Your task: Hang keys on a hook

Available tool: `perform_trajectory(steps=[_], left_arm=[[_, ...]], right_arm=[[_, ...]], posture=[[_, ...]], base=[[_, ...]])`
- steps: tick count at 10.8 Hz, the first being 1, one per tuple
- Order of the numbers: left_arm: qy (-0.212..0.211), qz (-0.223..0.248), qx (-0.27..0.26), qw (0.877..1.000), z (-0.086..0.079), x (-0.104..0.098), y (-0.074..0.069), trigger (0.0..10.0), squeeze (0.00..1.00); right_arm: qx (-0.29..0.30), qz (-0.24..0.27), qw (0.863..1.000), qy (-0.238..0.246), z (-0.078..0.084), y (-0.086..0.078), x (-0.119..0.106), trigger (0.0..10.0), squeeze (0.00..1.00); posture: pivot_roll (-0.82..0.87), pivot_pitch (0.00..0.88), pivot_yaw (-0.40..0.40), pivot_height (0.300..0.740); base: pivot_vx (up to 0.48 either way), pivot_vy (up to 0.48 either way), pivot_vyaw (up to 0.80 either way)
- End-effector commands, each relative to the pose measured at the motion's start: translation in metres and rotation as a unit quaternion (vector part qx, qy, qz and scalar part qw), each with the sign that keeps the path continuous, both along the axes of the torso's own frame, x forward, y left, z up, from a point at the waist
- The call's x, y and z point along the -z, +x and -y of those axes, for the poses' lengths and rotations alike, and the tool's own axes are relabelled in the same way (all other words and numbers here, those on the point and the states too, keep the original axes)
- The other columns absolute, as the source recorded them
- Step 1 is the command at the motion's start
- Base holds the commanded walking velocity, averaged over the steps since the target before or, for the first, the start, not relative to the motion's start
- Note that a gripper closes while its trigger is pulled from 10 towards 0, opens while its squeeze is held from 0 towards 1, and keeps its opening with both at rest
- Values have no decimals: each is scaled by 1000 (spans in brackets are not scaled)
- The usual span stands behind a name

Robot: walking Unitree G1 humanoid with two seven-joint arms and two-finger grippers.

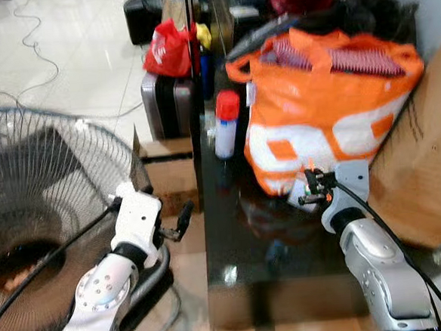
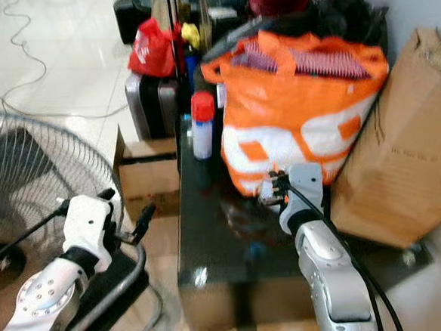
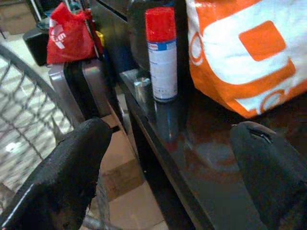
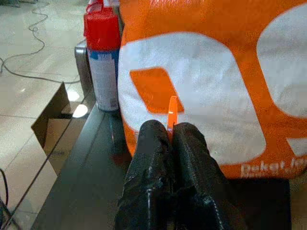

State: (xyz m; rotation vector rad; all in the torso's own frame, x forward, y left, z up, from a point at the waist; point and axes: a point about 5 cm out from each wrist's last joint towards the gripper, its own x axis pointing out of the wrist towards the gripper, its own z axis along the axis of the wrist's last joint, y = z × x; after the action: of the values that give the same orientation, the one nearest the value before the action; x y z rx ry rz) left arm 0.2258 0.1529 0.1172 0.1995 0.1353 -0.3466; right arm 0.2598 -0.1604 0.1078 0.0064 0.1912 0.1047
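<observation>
A thin orange plastic key tag [image 4: 171, 112] is clamped between the closed fingers of the right gripper [image 1: 313, 187], its long axis upright, over a glossy black table [image 1: 233, 240]. A large orange-and-white woven bag [image 1: 330, 112] sits just beyond at twelve o'clock. No hook can be made out. The left gripper [image 1: 180, 216], fingers apart, is held off the table's edge at nine o'clock, beside a wire fan cage [image 1: 33, 186].

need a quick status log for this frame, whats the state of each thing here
left gripper: open, empty, beside the table's edge
right gripper: shut on a thin orange tag, over the table
spray can: upright on the table, red cap on
orange bag: standing on the table, stuffed full
black table: glossy top
cardboard box: closed, leaning
fan: blades not discernible
</observation>
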Motion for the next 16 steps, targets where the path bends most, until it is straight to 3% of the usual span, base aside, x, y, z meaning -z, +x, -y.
perform_trajectory(steps=[1, 14, 16], left_arm=[[3, -10, 4, 1000, 0, 4, -1, 10000, 380], [-14, -3, -1, 1000, 10, 7, 8, 10000, 384], [-2, 1, 5, 1000, 8, 7, 11, 10000, 376]], right_arm=[[3, 7, 1000, -3, 2, -1, -2, 10000, 0], [-2, 19, 1000, -20, 12, 5, -11, 10000, 0], [16, 7, 1000, -8, 13, 2, -7, 10000, 0]], posture=[[51, 0, -38, 740], [16, 0, -59, 740], [15, 0, -35, 740]], base=[[-259, 0, 0], [-281, 0, 0], [0, 0, -622]])
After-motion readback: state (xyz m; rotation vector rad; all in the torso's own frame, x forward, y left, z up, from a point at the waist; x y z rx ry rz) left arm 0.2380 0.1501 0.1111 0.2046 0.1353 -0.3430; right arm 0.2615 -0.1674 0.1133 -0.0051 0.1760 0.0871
